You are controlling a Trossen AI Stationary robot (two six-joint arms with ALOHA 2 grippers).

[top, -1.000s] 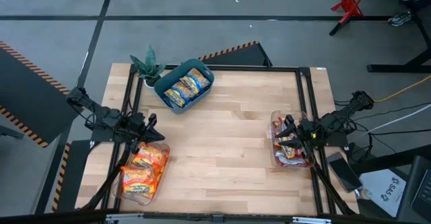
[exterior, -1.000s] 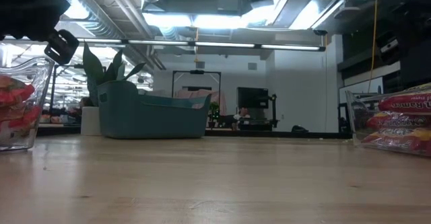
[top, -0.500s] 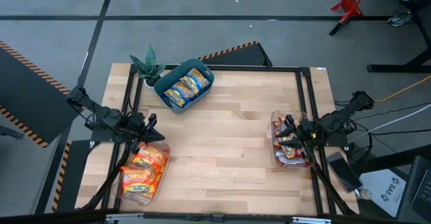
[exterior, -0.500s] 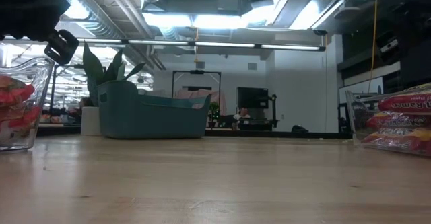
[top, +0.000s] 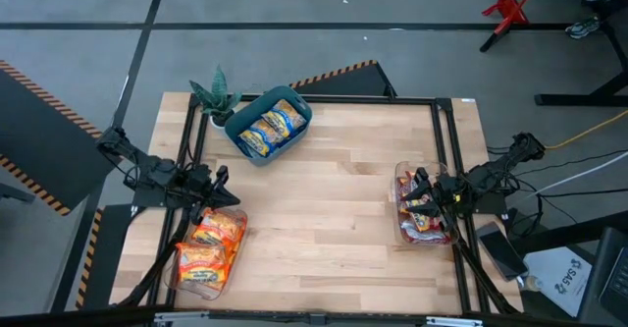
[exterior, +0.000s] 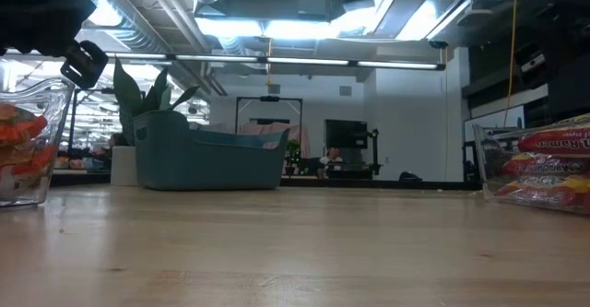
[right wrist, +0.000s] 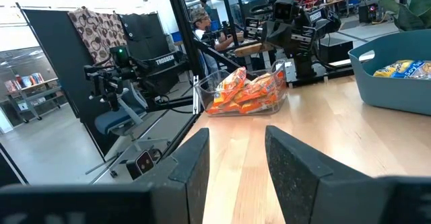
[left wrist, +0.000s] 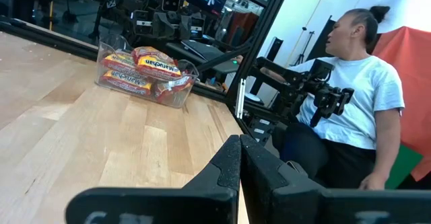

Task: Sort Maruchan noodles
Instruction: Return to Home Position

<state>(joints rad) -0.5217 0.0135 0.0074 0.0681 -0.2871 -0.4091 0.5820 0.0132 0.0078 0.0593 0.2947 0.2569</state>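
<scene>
Maruchan noodles [top: 208, 248] are found in three lots. Orange packets [top: 221, 231] are held in the left clear tray [top: 201, 290]. Blue-white packets [top: 268, 129] are held in the teal bin [top: 285, 150] at the far side. Red packets [top: 424, 211] are held in the right clear tray [top: 400, 237]. No loose packet is seen on the table [top: 334, 199], so the sort is judged complete.

Left gripper [top: 224, 193] is poised just beside the far end of the left tray. Its fingers are seen pressed together in the wrist view, with nothing between them. Right gripper [top: 410, 188] is poised over the right tray with its fingers parted and nothing held.

Both arms are being held still above the table. Any withdrawal would be done best if each arm were raised before being drawn back. That way no tray rim would be clipped and no stacked packet dragged out. The right arm needs most care, since its fingers are placed above the red stack. A person [left wrist: 350, 103] is seated beyond the table edge, so slow, tucked paths are advised.
</scene>
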